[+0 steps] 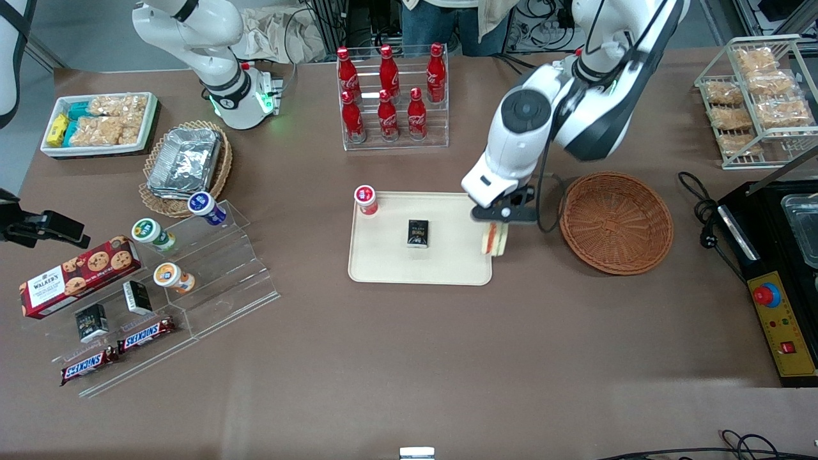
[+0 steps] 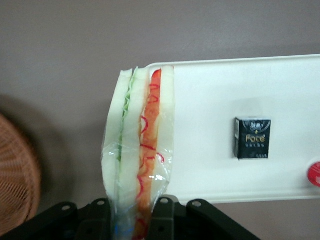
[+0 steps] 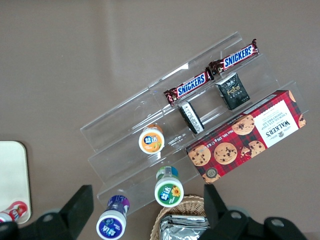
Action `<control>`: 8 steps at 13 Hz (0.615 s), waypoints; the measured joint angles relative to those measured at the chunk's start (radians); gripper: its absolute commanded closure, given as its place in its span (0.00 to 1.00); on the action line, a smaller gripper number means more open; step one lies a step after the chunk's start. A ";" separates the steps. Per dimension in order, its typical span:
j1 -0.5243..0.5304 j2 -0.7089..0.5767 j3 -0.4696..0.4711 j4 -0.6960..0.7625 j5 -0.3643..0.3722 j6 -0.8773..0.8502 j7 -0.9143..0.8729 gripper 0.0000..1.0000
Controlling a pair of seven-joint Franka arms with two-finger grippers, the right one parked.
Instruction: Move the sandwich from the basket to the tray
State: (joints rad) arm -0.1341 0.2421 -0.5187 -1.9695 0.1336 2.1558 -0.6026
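My left gripper (image 1: pixel 495 225) is shut on the sandwich (image 1: pixel 493 239), a plastic-wrapped wedge of pale bread with red-orange and green filling. It hangs from the jaws over the edge of the cream tray (image 1: pixel 390 265) that faces the basket. In the left wrist view the sandwich (image 2: pixel 142 145) is pinched between the black fingers (image 2: pixel 165 217), over the tray's (image 2: pixel 210 170) corner. The reddish-brown wicker basket (image 1: pixel 616 222) sits beside the tray toward the working arm's end, with nothing in it; its rim (image 2: pixel 17 180) shows in the wrist view.
On the tray stand a small black box (image 1: pixel 418 232) and a red-capped cup (image 1: pixel 365 199). A rack of red cola bottles (image 1: pixel 391 96) stands farther from the camera. A clear stepped stand (image 1: pixel 211 268) with snacks, a foil-tray basket (image 1: pixel 185 163) and a white snack tray (image 1: pixel 99 122) lie toward the parked arm's end.
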 measured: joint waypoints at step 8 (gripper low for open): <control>-0.064 0.250 0.000 0.002 0.143 0.100 -0.169 0.47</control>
State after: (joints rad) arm -0.1985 0.4919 -0.5188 -1.9679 0.2763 2.2561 -0.7718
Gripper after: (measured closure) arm 0.793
